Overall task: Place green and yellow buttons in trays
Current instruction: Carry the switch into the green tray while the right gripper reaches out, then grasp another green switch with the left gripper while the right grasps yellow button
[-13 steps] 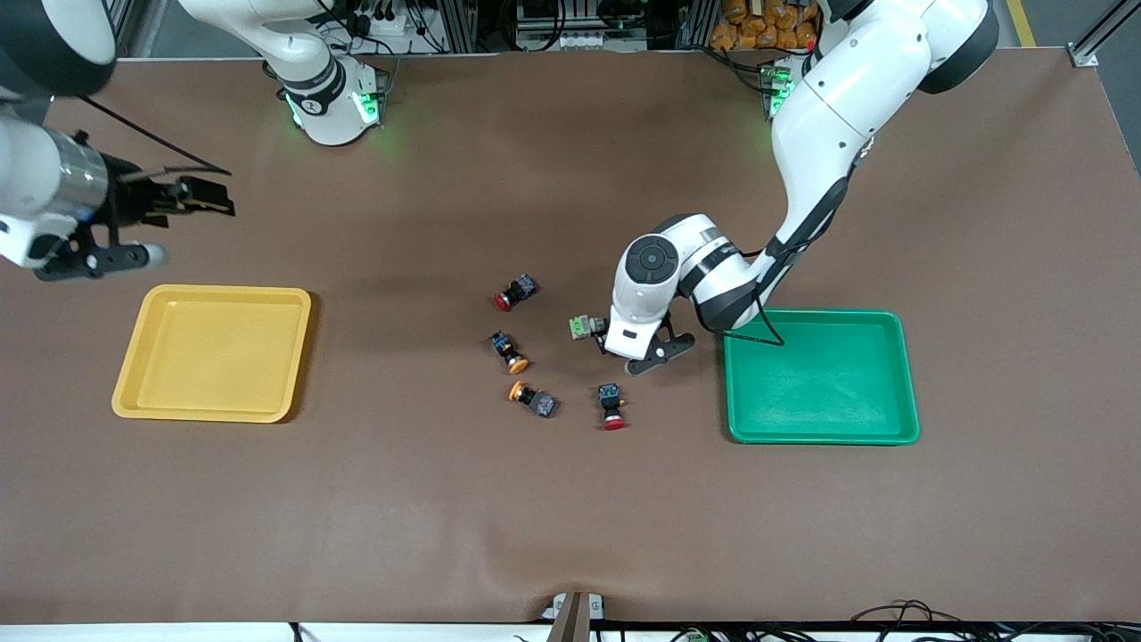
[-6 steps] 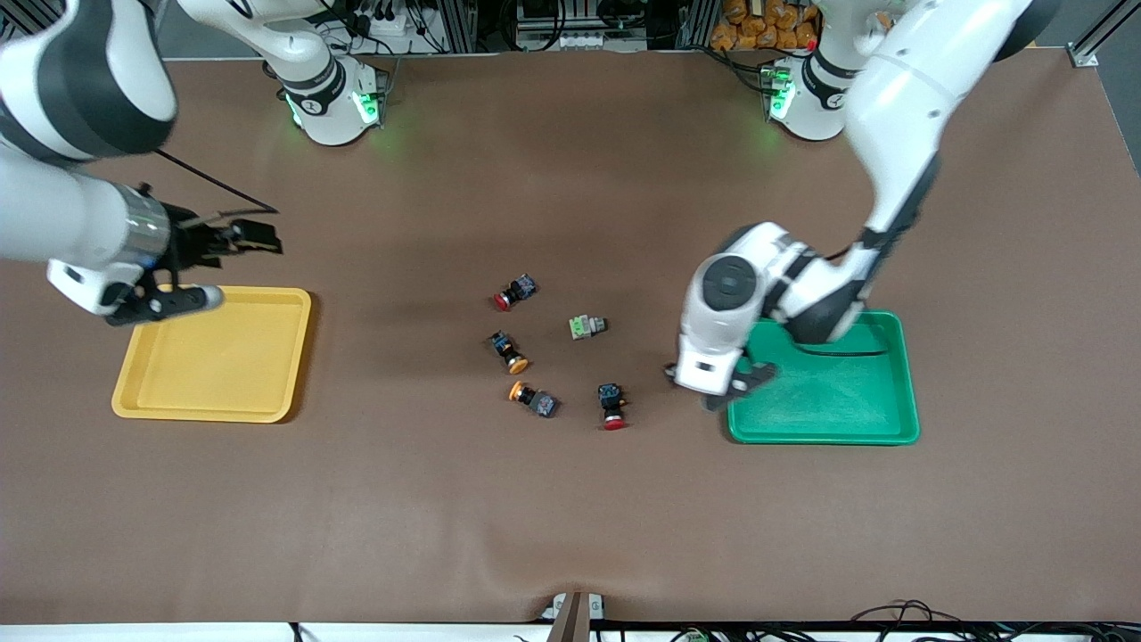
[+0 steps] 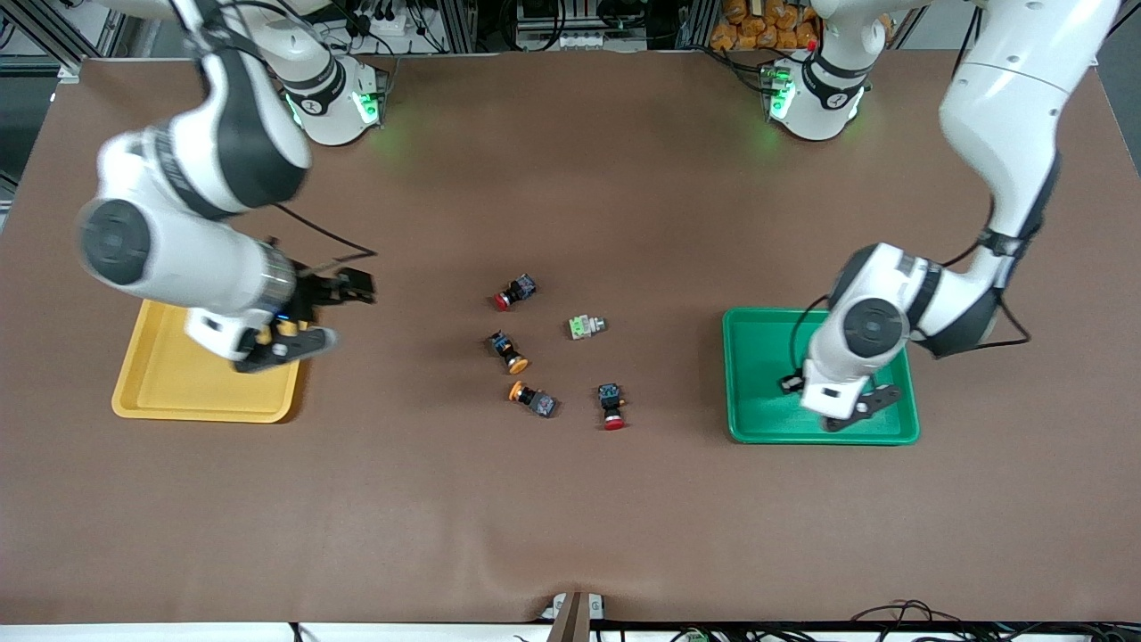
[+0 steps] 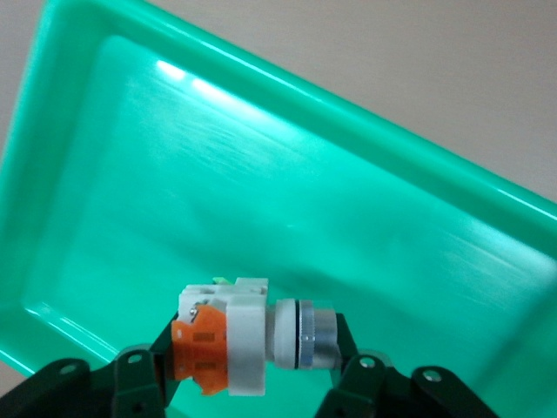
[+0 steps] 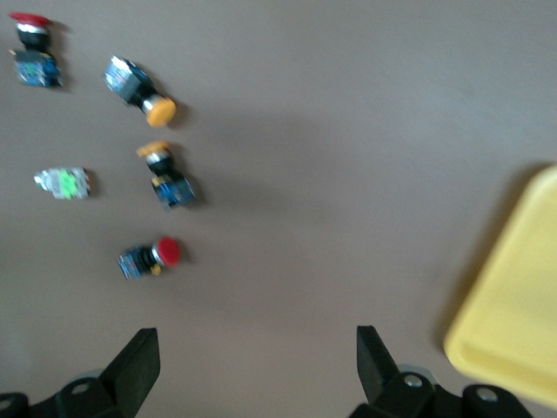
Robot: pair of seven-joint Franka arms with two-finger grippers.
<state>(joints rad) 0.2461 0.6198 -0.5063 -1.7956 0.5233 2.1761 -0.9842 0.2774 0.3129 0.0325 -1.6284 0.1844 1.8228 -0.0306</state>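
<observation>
My left gripper (image 3: 796, 385) hangs over the green tray (image 3: 758, 343) and is shut on a pale grey-white button with an orange block (image 4: 222, 335), held well above the tray floor (image 4: 261, 174). My right gripper (image 3: 343, 290) is open and empty (image 5: 257, 357) over the table beside the yellow tray (image 3: 160, 392), on the side toward the buttons. On the table's middle lie a white button with a green block (image 3: 586, 327) and two black buttons with orange-yellow caps (image 3: 509, 351) (image 3: 532, 398). They also show in the right wrist view: the green one (image 5: 63, 183) and the yellow-capped ones (image 5: 141, 90) (image 5: 165, 174).
Two black switches with red caps (image 3: 514, 292) (image 3: 611, 406) lie among the buttons. The yellow tray's corner (image 5: 513, 340) shows in the right wrist view. Both arm bases stand along the table edge farthest from the front camera.
My left gripper has moved from beside the buttons to over the green tray. My right gripper has swung across the yellow tray toward the middle of the table.
</observation>
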